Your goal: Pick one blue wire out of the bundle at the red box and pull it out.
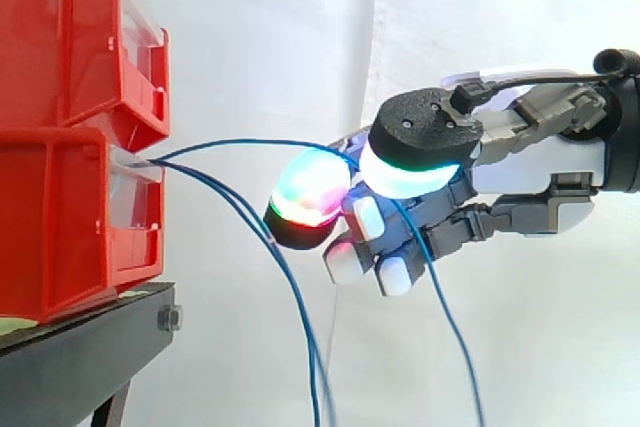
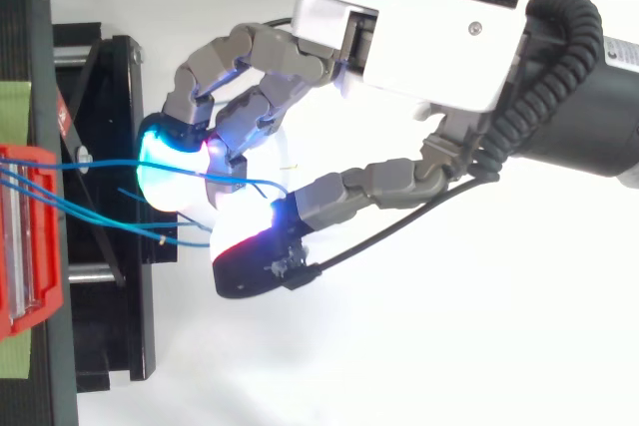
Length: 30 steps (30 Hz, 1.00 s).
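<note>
Progress stands short of halfway, in my judgement: near the lower red bin (image 1: pixel 60 227) the hand (image 1: pixel 540 162) has its glowing pads (image 1: pixel 310 187) still apart by one blue wire (image 1: pixel 250 142) that runs into this bin, so picking and pulling out are left. You count two stacked red bins (image 1: pixel 55 37), one hand, three blue wires (image 1: pixel 300 317).

- Both views are bright and evenly lit; the white curtain (image 1: pixel 270 37) carries only faint fold shadows.
- In the top view, the pale casing of the hand (image 2: pixel 439 37) merges with the washed-out background.
- The glowing fingertips (image 1: pixel 312 187) bloom white and partly wash out the blue wire (image 2: pixel 100 162) between them.
- The underside of the black stand (image 1: pixel 70 367) lies in shadow.
</note>
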Motion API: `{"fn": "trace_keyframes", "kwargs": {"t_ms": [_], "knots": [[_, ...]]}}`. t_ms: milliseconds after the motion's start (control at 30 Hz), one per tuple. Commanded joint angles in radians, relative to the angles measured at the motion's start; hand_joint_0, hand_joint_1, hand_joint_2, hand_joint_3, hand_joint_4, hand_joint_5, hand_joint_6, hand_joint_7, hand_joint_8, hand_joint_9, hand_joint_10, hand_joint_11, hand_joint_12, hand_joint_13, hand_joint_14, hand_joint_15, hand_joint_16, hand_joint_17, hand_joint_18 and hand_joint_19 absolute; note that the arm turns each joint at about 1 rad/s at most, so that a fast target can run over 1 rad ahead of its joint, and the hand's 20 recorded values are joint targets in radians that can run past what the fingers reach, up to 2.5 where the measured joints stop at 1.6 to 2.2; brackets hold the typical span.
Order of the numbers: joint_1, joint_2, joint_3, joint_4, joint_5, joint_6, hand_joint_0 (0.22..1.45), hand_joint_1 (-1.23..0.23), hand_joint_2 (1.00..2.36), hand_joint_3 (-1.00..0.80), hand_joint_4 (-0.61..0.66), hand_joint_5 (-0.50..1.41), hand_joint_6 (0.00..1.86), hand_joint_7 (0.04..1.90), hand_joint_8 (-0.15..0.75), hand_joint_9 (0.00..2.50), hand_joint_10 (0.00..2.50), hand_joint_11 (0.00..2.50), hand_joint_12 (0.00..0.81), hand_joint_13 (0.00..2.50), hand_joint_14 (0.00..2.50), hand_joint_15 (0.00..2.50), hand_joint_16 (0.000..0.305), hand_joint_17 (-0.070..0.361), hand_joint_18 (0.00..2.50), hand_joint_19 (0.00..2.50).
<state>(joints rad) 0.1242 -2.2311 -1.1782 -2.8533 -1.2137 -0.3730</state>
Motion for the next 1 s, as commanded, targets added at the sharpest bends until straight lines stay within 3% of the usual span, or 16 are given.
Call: {"fn": "trace_keyframes", "kwargs": {"t_ms": [0, 67, 133, 233, 300, 567, 700, 767, 833, 967], "knots": [[0.000, -0.001, 0.000, 0.000, 0.000, 0.000, 0.68, -0.95, 1.00, -0.50, 0.28, -0.19, 0.87, 0.63, 0.255, 0.93, 0.02, 0.80, 0.350, 0.75, 0.02, 0.47, 0.054, 0.121, 0.70, 0.68], [0.000, -0.001, 0.000, 0.005, 0.000, -0.001, 0.59, -0.83, 1.00, -0.50, 0.27, -0.17, 0.83, 0.68, 0.254, 0.96, 0.02, 0.74, 0.354, 0.76, 0.02, 0.48, 0.054, 0.122, 0.70, 0.69], [0.000, 0.001, 0.000, 0.008, -0.001, 0.000, 0.58, -0.59, 1.00, -0.49, 0.23, -0.09, 0.63, 1.01, 0.250, 1.05, 0.02, 0.62, 0.358, 0.81, 0.02, 0.48, 0.054, 0.122, 0.71, 0.72], [0.000, 0.001, 0.000, 0.008, -0.001, 0.000, 0.60, -0.52, 1.01, -0.41, 0.24, -0.06, 0.52, 1.25, 0.248, 1.08, 0.02, 0.59, 0.361, 0.82, 0.02, 0.48, 0.054, 0.121, 0.70, 0.74], [0.000, -0.001, -0.001, 0.009, -0.001, 0.000, 0.62, -0.48, 1.01, -0.37, 0.25, -0.06, 0.50, 1.28, 0.247, 1.11, 0.02, 0.59, 0.362, 0.83, 0.02, 0.48, 0.054, 0.122, 0.72, 0.75], [0.000, 0.001, 0.000, 0.017, -0.001, 0.000, 0.65, -0.58, 1.02, -0.26, 0.26, -0.05, 0.50, 1.23, 0.255, 1.17, 0.02, 0.64, 0.358, 0.84, 0.02, 0.47, 0.053, 0.119, 0.72, 0.74], [0.000, -0.001, 0.000, 0.017, -0.001, 0.000, 0.65, -0.70, 1.02, -0.25, 0.26, -0.07, 0.50, 1.23, 0.251, 1.14, 0.03, 0.72, 0.360, 0.83, 0.02, 0.48, 0.053, 0.119, 0.70, 0.73], [0.000, 0.001, 0.000, 0.017, -0.001, 0.000, 0.65, -0.75, 1.02, -0.26, 0.24, -0.09, 0.54, 1.15, 0.250, 1.12, 0.03, 0.75, 0.359, 0.83, 0.02, 0.48, 0.053, 0.119, 0.71, 0.73], [0.000, 0.001, 0.000, 0.017, -0.001, 0.000, 0.67, -0.82, 1.02, -0.27, 0.24, -0.12, 0.69, 0.90, 0.248, 1.12, 0.03, 0.80, 0.357, 0.82, 0.02, 0.49, 0.053, 0.119, 0.72, 0.72], [0.000, 0.001, 0.000, 0.017, -0.001, 0.000, 0.67, -0.84, 1.02, -0.24, 0.24, -0.14, 0.76, 0.74, 0.254, 1.12, 0.03, 0.82, 0.356, 0.81, 0.02, 0.48, 0.053, 0.119, 0.72, 0.72]]}}
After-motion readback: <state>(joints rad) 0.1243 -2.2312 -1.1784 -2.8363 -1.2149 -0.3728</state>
